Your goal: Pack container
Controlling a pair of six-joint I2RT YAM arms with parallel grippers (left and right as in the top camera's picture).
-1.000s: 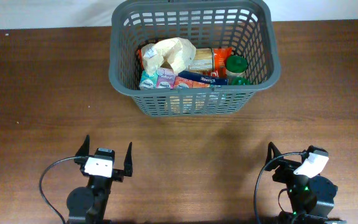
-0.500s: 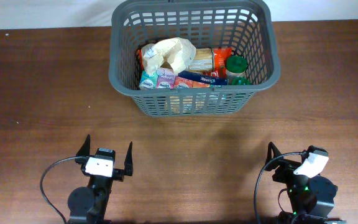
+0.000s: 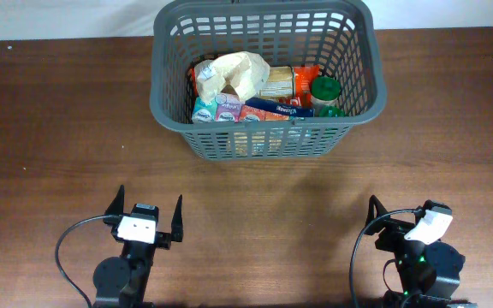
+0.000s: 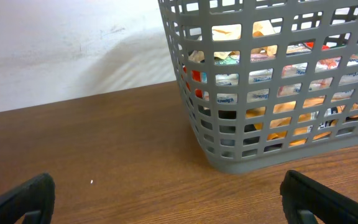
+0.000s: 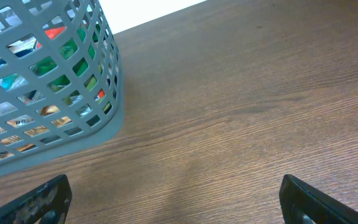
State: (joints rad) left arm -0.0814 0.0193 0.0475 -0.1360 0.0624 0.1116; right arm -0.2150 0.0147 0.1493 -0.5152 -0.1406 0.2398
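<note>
light: bright, even | shadow: soft, on wall [image 4: 55, 62] | blur: fingers [image 4: 17, 200] near lens

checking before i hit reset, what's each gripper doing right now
left gripper: open, holding nothing
right gripper: open, holding nothing

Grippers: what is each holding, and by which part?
Nothing: the left gripper and right gripper are both open and empty.
</note>
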